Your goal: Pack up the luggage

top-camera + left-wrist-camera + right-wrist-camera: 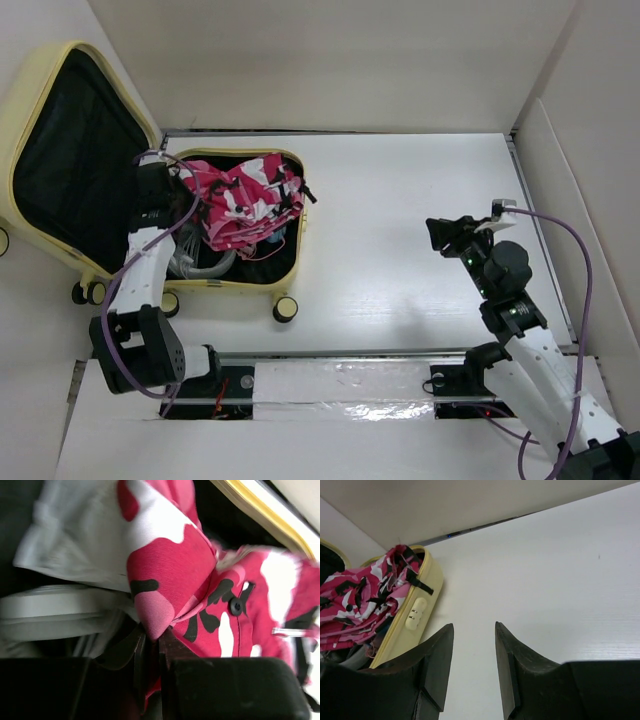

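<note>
The pale yellow luggage [290, 270] lies open at the left of the table, its black-lined lid [70, 170] leaning back. A pink, white and black camouflage garment [245, 200] is heaped in its lower half, over white items [195, 265]. My left gripper [178, 180] is inside the luggage and shut on a fold of the garment [165, 580]. My right gripper [440, 235] is open and empty above the bare table at the right. The right wrist view shows the luggage wall with its lock [415, 612] and the garment [360, 600].
White walls enclose the table on the back, left and right. The suitcase wheels [285, 310] stick out at its near edge. A rail with taped white padding [340, 380] runs along the front between the arm bases.
</note>
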Robot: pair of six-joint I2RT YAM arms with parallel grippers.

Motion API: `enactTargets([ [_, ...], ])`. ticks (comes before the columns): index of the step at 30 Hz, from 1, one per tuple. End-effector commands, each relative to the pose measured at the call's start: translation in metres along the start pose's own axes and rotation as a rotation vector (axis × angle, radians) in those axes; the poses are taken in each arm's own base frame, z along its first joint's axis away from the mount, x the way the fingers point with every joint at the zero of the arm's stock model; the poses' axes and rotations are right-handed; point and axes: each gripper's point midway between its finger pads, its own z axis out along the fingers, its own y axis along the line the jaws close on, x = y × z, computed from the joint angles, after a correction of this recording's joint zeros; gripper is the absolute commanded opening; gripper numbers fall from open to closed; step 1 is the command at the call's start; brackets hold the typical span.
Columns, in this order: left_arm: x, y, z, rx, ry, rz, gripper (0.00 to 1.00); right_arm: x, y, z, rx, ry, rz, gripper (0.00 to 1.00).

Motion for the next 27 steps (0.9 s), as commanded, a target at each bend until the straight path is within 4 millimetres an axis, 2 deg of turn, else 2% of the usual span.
enactTargets([
  [1,-0.054,0.024,-0.026,-0.131,-0.238,-0.055,0.0,-0.008,0.006,-0.002,-0.039,-0.021,-0.018,0.45],
  [6,-0.056,0.069,-0.034,-0.291,-0.275,-0.112,0.0,-0.004,0.007,0.0,-0.048,-0.002,-0.017,0.45],
  [12,-0.049,0.093,-0.028,-0.391,-0.263,-0.14,0.0,-0.002,0.01,0.001,-0.063,0.006,-0.016,0.45],
  [14,-0.049,0.093,-0.026,-0.392,-0.256,-0.13,0.0,-0.001,0.011,0.001,-0.073,0.01,-0.016,0.45],
  [17,-0.03,0.088,-0.019,-0.343,-0.192,-0.135,0.0,0.0,0.013,0.001,-0.08,0.016,-0.018,0.46],
  [18,-0.025,0.081,-0.016,-0.295,-0.175,-0.141,0.0,-0.001,0.013,0.001,-0.084,0.016,-0.016,0.47],
  [19,-0.02,0.082,-0.016,-0.3,-0.155,-0.14,0.03,-0.001,0.014,0.001,-0.088,0.017,-0.018,0.49],
  [20,-0.018,0.083,-0.016,-0.31,-0.142,-0.146,0.11,0.0,0.015,0.001,-0.093,0.021,-0.018,0.54],
  [21,-0.015,0.086,-0.019,-0.324,-0.13,-0.146,0.37,0.0,0.015,0.001,-0.095,0.022,-0.018,0.56],
  [23,-0.026,0.08,-0.029,-0.316,-0.156,-0.143,0.54,0.002,0.016,0.002,-0.103,0.029,-0.018,0.58],
  [24,-0.036,0.071,-0.043,-0.293,-0.196,-0.138,0.63,0.002,0.018,0.002,-0.11,0.031,-0.023,0.55],
  [25,-0.045,0.066,-0.052,-0.277,-0.229,-0.145,0.64,0.003,0.019,0.001,-0.115,0.035,-0.024,0.49],
  [26,-0.064,0.055,-0.074,-0.24,-0.307,-0.154,0.64,0.002,0.021,0.001,-0.127,0.036,-0.025,0.28],
  [27,-0.072,0.045,-0.084,-0.21,-0.343,-0.157,0.63,0.002,0.022,0.001,-0.133,0.038,-0.028,0.16],
])
